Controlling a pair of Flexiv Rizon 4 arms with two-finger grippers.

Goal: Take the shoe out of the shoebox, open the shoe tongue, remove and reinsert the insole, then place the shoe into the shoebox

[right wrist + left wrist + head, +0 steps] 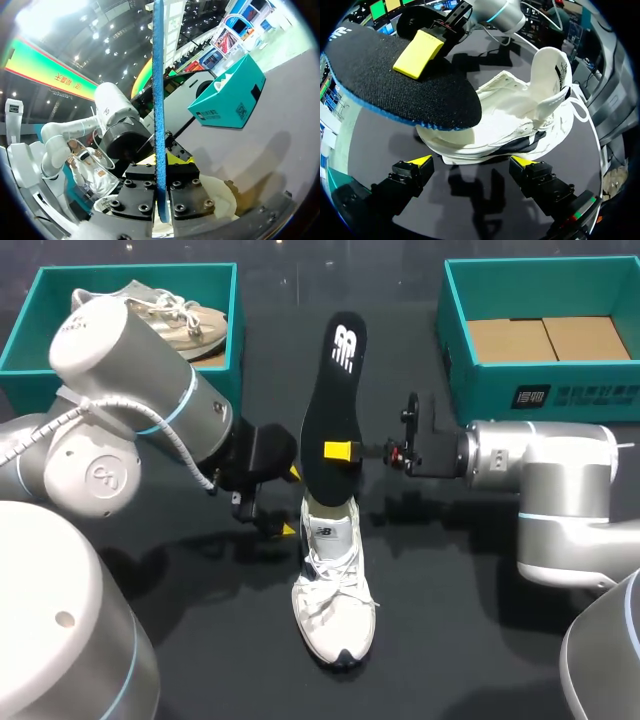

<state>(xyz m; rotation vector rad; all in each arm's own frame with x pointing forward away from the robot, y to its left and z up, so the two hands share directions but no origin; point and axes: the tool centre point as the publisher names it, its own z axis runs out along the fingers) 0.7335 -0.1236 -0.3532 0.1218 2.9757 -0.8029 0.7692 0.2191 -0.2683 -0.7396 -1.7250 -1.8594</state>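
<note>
Right jaws: clamped on the insole (335,390) across its two flat faces, near its lower end and just above the shoe (335,590). A hold near the lower end, I judge, leaves that end free to feed in.
Insole: nearly upright over the shoe, with its lower end at the shoe's mouth (I cannot tell whether it touches inside).
Left jaws: apart and empty, low beside the shoe's flank. They seem posted there to brace the shoe.
Shoe: on its sole on the table (450,640), outside both boxes, tongue (547,70) raised.
Step, by my reading: putting the insole back in.
Left shoebox (236,350): beyond the shoe to its left, holding another shoe (175,320).
Right shoebox (480,395): beyond the shoe to its right, cardboard floor bare.
In the way: the raised tongue and loose laces (335,565) crowd the shoe's mouth and could catch the insole's end.
</note>
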